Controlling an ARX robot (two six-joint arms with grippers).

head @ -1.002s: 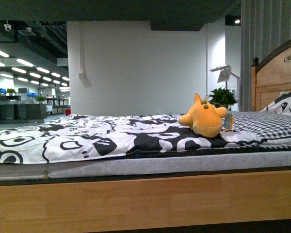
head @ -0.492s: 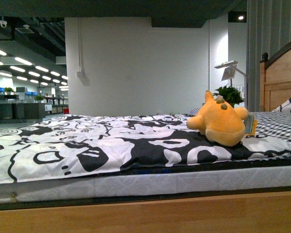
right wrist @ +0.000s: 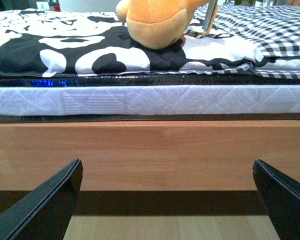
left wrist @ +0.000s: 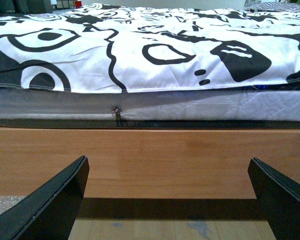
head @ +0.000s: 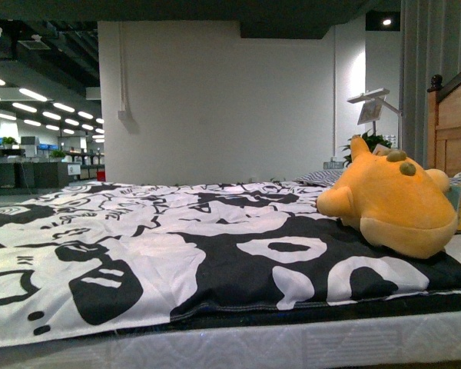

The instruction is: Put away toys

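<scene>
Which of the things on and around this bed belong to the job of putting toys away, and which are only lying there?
For the job:
yellow plush toy

Only lying there:
black-and-white blanket
checked sheet
wooden headboard
potted plant
lamp

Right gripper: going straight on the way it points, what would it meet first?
Probably the wooden bed frame, below the mattress and toy; the right gripper is open, and depth is unclear.
</scene>
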